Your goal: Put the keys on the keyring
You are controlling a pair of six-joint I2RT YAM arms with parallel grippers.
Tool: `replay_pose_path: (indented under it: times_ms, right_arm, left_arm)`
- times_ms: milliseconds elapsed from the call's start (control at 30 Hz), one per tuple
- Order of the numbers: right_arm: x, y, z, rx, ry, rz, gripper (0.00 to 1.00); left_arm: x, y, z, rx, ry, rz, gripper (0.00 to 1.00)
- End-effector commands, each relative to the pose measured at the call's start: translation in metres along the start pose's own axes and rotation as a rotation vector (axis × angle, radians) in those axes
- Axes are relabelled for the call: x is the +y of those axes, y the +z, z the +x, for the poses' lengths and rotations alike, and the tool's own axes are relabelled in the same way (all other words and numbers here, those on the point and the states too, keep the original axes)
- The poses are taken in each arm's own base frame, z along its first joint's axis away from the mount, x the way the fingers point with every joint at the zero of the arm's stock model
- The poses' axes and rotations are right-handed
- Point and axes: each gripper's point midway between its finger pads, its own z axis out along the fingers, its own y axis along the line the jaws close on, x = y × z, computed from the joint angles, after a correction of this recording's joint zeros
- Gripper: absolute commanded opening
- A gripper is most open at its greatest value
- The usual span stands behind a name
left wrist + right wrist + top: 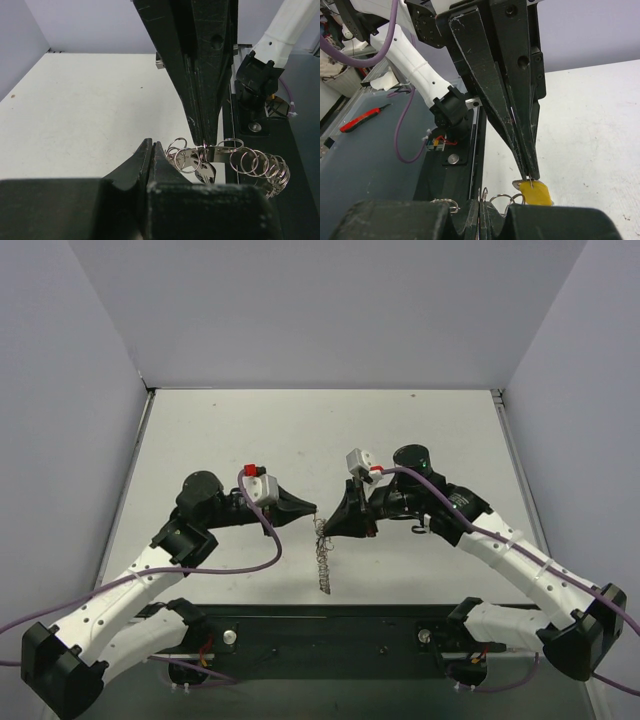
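The keyring [323, 560] is a chain of silvery wire loops hanging between the two gripper tips, over the table's near middle. My left gripper [314, 510] is shut; in the right wrist view the left gripper [532, 177] pinches a thin loop right at a yellow-headed key [539, 194]. My right gripper [327, 527] is shut on another loop of the keyring [506, 181], seen at the right gripper [481, 199]. In the left wrist view, the right gripper [204, 144] nips the keyring [260, 165] from above, a metal key [209, 172] dangles below, and the left gripper [152, 146] is shut beside the loops.
The white table [300, 430] is walled by pale panels on three sides. The black base bar [320, 635] of the arms runs along the near edge, just under the hanging loops. A red-handled tool [362, 119] lies on the grey surface beyond the table.
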Motion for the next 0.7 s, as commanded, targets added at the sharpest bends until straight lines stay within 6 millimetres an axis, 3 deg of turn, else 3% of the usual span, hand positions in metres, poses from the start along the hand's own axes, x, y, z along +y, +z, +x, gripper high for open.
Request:
replay_pose_path:
  times_ms: [0,667]
  right_arm:
    - [0.014,0.0,-0.031,-0.064,-0.107,-0.084,0.0]
    - [0.014,0.002,-0.029,-0.042,-0.106,-0.09,0.0]
  left_arm:
    - [-0.011,0.003,-0.026,-0.04,0.079,0.069,0.0]
    - [-0.035,0.011,-0.017,0.009,0.088,0.179,0.0]
